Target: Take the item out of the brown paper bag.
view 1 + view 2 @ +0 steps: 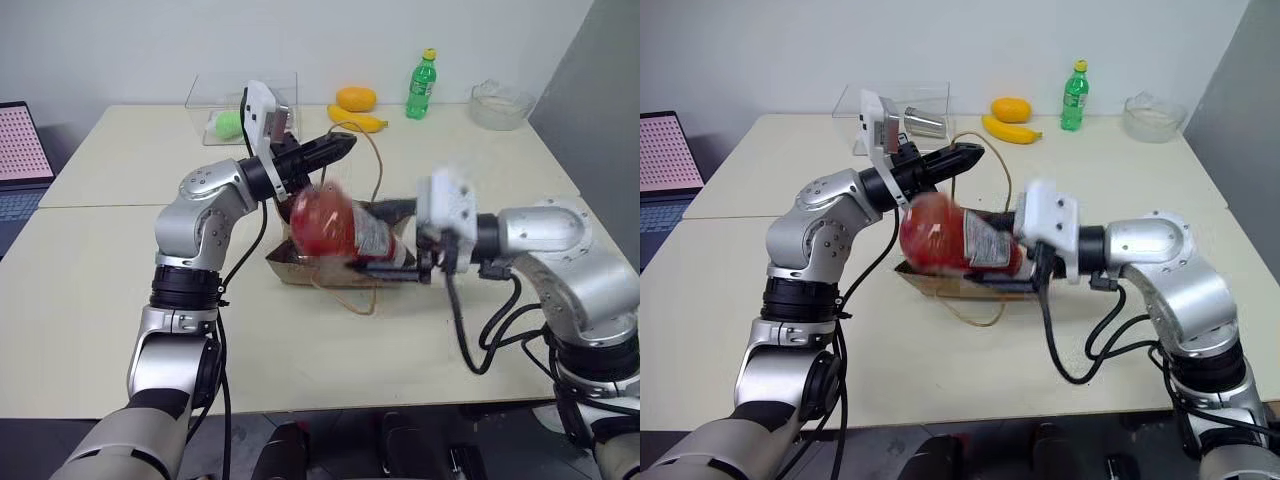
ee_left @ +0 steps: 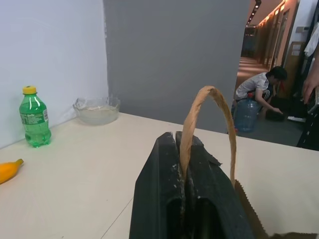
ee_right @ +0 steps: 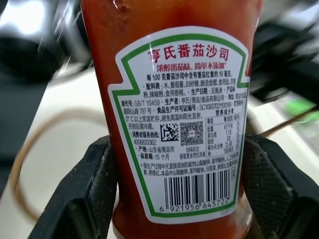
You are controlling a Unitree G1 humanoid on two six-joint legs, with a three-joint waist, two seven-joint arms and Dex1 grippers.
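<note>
The left gripper point(image 1: 335, 148) is clenched tight on one tan loop handle point(image 2: 199, 107) of the brown paper bag point(image 1: 300, 268), holding that handle up near the centre of the head view. To my eye this is an anchoring grip: it keeps the bag's mouth lifted and stops the paper from dragging along while the other arm pulls.

The right gripper point(image 3: 177, 194) is grasping the red ketchup bottle point(image 1: 958, 243), its two black fingers point(image 3: 87, 191) pressed against either side of the body near the lower part of the white label point(image 3: 184, 129). The bottle sits in the middle of the head view, blurred, above the bag's open top and just right of the left arm. It looks largely clear of the bag, though I cannot tell whether any part still brushes the paper.

The bottle's long axis lies roughly level, running left to right across the frame. Its broad red end points toward frame left, and the narrower end toward the right gripper; the cap is hidden from me.
</note>
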